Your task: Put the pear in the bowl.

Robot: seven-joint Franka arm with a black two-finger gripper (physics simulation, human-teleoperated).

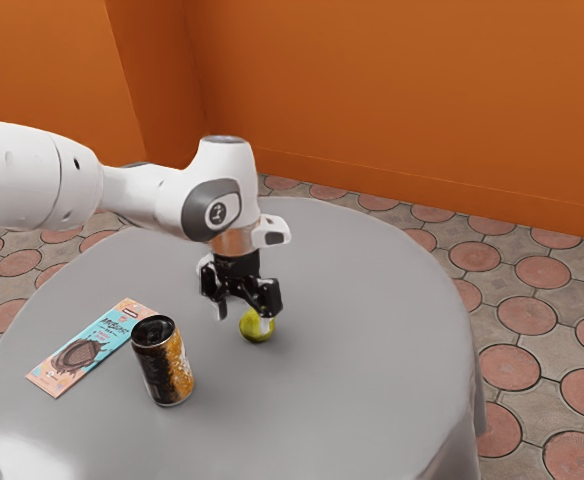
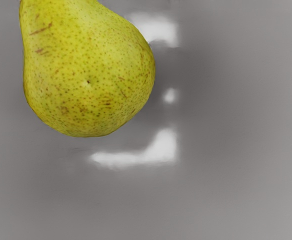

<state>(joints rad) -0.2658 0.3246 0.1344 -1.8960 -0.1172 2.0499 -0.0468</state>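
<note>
The black gripper (image 1: 243,317) hangs low over the grey table with its fingers spread apart. One fingertip overlaps the green-yellow pear (image 1: 253,327) in the exterior view, and the other stands off toward that view's left. Whether the near finger touches the fruit, I cannot tell. Seen from the hand, the speckled pear (image 2: 88,72) lies on its side on the tabletop, its rounded end in full view and its narrow end cut off by the picture's edge.
On the grey round table (image 1: 372,400), a black and gold can (image 1: 164,362) stands upright toward the exterior view's left. Behind it, a flat pink and blue packet (image 1: 87,347) lies on the cloth.
</note>
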